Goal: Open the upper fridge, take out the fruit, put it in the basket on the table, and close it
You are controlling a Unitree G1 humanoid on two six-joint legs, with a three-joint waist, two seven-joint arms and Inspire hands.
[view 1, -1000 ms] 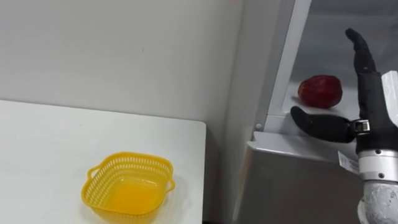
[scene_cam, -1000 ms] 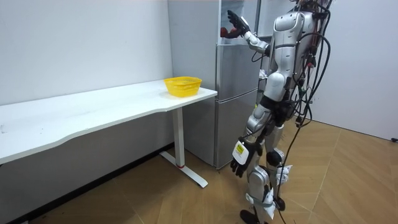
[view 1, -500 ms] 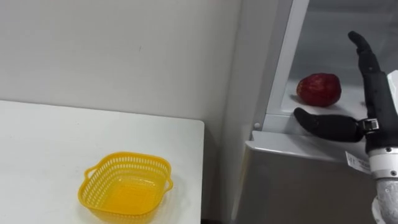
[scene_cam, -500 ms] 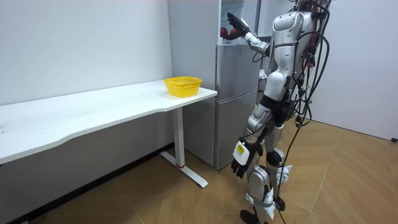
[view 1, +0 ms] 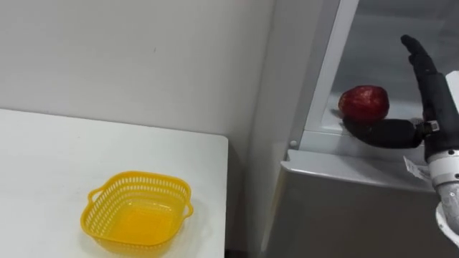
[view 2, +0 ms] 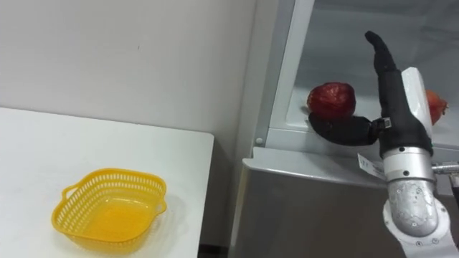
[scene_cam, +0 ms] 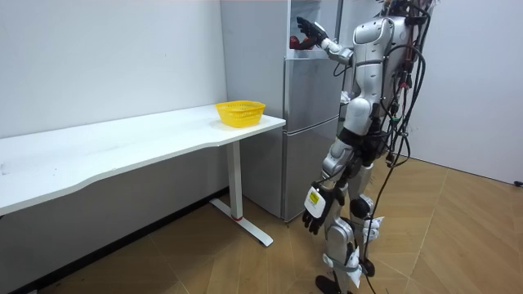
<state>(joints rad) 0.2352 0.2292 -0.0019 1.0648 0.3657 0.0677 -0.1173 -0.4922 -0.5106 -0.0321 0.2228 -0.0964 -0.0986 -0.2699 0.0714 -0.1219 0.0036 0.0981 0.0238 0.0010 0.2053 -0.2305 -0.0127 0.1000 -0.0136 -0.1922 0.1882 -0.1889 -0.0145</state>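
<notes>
Nearest to us, our left hand (scene_cam: 315,216) hangs beside the thigh, and it is open. We stand facing the fridge (view 1: 344,208), just past the end of the white table (view 1: 43,158). A yellow basket (view 1: 138,213) sits empty near that table's corner.

Further out, our right hand (view 2: 396,107) reaches into the open upper compartment. It is released, with the fingers straight and pointing up and the thumb stretched sideways along the shelf (view 1: 330,135). The thumb tip lies at the foot of the red fruit (view 1: 364,102), touching it or just beside it. The fruit rests on the shelf near the front edge, not yet grasped. A second, orange-red fruit (view 2: 434,105) sits deeper in, partly hidden by the hand.

We judge the main risk to be a nudge. With the fingers beside the fruit and not around it, a push from the thumb could roll it off the edge. Closing too early could pinch only its side, so it slips on the way out.
</notes>
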